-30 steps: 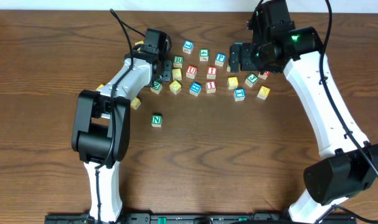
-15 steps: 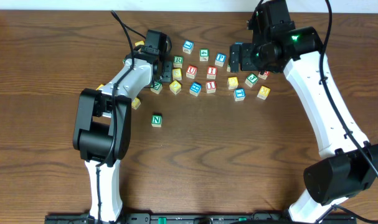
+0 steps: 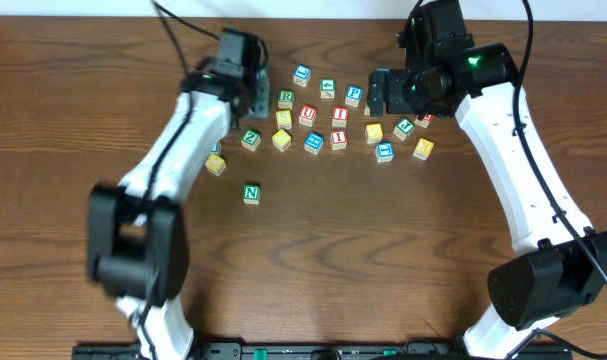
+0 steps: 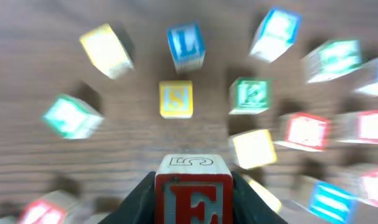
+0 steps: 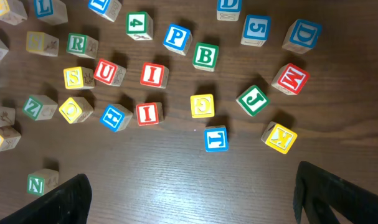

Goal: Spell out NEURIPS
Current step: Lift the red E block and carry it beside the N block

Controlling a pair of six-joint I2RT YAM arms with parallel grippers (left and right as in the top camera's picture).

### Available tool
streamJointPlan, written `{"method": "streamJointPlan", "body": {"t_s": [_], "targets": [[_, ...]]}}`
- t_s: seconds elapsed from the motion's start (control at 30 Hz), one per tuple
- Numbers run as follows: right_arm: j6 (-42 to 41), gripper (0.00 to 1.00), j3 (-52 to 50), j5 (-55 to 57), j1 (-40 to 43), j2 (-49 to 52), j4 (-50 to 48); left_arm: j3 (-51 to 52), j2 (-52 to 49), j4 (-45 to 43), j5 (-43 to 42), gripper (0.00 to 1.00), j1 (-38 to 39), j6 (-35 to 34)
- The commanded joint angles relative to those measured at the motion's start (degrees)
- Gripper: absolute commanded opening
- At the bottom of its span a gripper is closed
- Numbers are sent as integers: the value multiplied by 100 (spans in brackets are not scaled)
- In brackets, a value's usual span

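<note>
the e cube [image 4: 193, 198] sits gripped in the left claw [image 3: 255, 98], lifted above the worktop [image 3: 383, 260] at the far left end of the cluster. its red-framed e faces the left wrist camera and reads upright, and an outlined 5 shows on its top face. being a cube, it has no longer side.

the left arm runs from the near left edge diagonally up to the far cubes and is blurred in the overhead view. the right arm rises from the near right corner and bends over the right end of the cluster. the right claw [image 5: 192, 180] hangs spread wide and empty above the wood.

on the worktop, the n cube [image 3: 251, 193] lies alone, nearer the robot and well apart from the rest. in the cluster there is one r cube [image 5: 81, 45], one u cube [image 5: 109, 72], one p cube [image 5: 176, 36], one yellow s cube [image 5: 78, 78], and two red i cubes, the upper i cube [image 5: 153, 74] just beside the u and the lower i cube [image 5: 148, 113] below it.
</note>
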State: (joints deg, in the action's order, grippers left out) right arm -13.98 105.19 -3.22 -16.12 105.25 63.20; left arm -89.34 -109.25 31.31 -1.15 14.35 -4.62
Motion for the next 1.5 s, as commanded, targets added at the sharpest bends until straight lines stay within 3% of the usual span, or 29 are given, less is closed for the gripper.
{"method": "streamJointPlan", "body": {"t_s": [0.0,0.17,0.4,0.67,0.97,1.47], "targets": [[74,99,98,-15,-44,-76,7,-15,726,326,9,29,28,-177],[74,99,98,-15,-44,-76,7,-13,1198,1263,11,29,280,-501],[74,99,98,-15,-44,-76,7,256,1008,2260,9,25,844,-1040],[74,99,98,-15,-44,-76,4,1303,960,1764,11,25,1368,-1204],[74,99,98,-15,-44,-76,4,2076,953,817,35,26,1440,-1198],[74,99,98,-15,-44,-76,7,2621,667,289,68,26,1440,-1204]]}}
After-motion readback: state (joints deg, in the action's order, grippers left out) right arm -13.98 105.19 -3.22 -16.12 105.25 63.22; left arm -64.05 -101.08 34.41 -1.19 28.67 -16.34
